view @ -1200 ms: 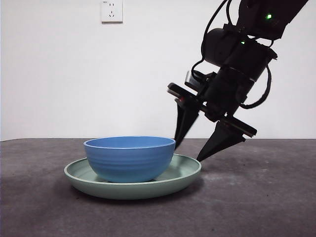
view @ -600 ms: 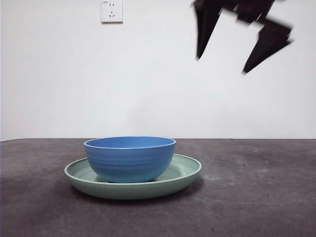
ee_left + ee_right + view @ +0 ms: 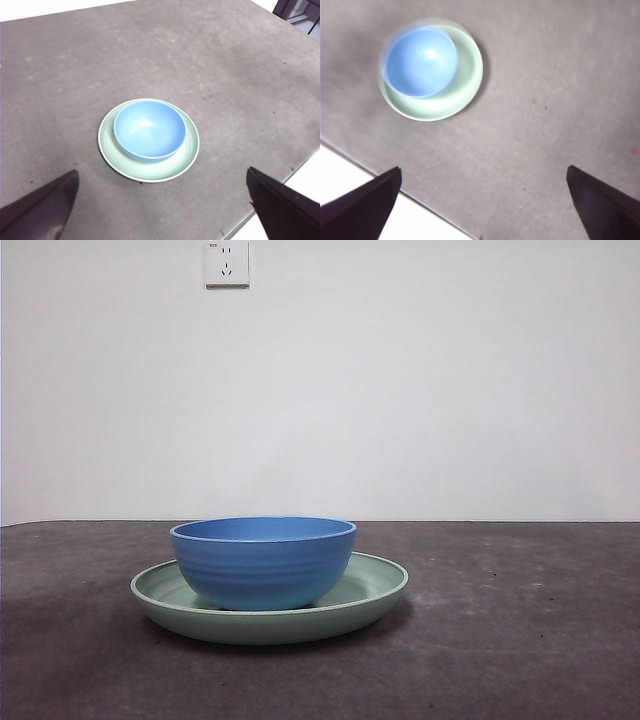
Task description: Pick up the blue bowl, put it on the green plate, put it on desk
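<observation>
Near the centre of the front view, the blue bowl [image 3: 263, 562] is seen standing upright inside the green plate [image 3: 372, 590], slightly toward the plate's left side, so that a broader band of bare plate shows at the right. The plate rests flat on the desk [image 3: 520, 640], whose dark mottled surface stretches across the whole lower part of the frame. A white wall socket [image 3: 226, 262] is mounted on the pale wall at the upper left. Neither arm appears in this view, and nothing stands in front of the bowl or plate.

From the left wrist view, the bowl [image 3: 149, 129] and plate [image 3: 189, 150] are seen from above near the middle of the frame, well apart from the left gripper [image 3: 160, 200], whose two black jaws are spread wide and hold nothing. A dark object is partly visible at the upper right corner, too little of it to identify.

From the right wrist view, the bowl [image 3: 421, 61] and plate [image 3: 468, 75] lie in the upper left of the frame, somewhat blurred. The right gripper [image 3: 482, 197] is likewise released, its jaws wide apart and empty, well away from the dishes. The desk's edge crosses the lower left.
</observation>
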Motion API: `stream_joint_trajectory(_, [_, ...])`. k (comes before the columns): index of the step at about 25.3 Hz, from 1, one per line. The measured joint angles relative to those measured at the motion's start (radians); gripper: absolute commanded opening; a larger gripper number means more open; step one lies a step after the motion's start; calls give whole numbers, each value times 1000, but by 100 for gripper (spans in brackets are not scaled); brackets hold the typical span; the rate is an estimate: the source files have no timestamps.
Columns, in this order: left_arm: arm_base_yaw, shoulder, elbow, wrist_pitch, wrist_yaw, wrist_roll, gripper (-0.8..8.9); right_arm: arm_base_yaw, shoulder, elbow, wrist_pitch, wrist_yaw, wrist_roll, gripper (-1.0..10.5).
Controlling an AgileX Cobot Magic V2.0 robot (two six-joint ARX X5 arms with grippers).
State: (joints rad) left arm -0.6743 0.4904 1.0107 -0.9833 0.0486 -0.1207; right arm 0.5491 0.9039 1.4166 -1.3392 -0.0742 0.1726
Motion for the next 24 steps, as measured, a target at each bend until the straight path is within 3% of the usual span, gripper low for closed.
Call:
stream_joint_trajectory(8, [0,0,0,-49,0,0,625,0,-259,-28,-2,-5,17,594])
stream_joint_trajectory(15, [0,0,0,-60,0,0,615,0,-306,-190,-2,-5,19,594])
stream_joint_trajectory(16, [0,0,0,-60,0,0,588,0,-306,-204,0,-5,19,535])
stream_joint_trajectory(17, [0,0,0,-60,0,0,455,0,-307,-216,4,-5,19,336])
stream_joint_trajectory(18, [0,0,0,-60,0,2,206,0,-307,-225,4,-5,19,84])
stream_joint_trajectory(19, [0,0,0,-60,0,2,-17,0,-307,-230,4,-5,19,14])
stream_joint_trajectory(20, [0,0,0,-60,0,2,32,0,-307,-231,5,-5,19,19])
stream_joint_trajectory(24, [0,0,0,-60,0,1,29,0,-307,-230,5,-4,20,19])
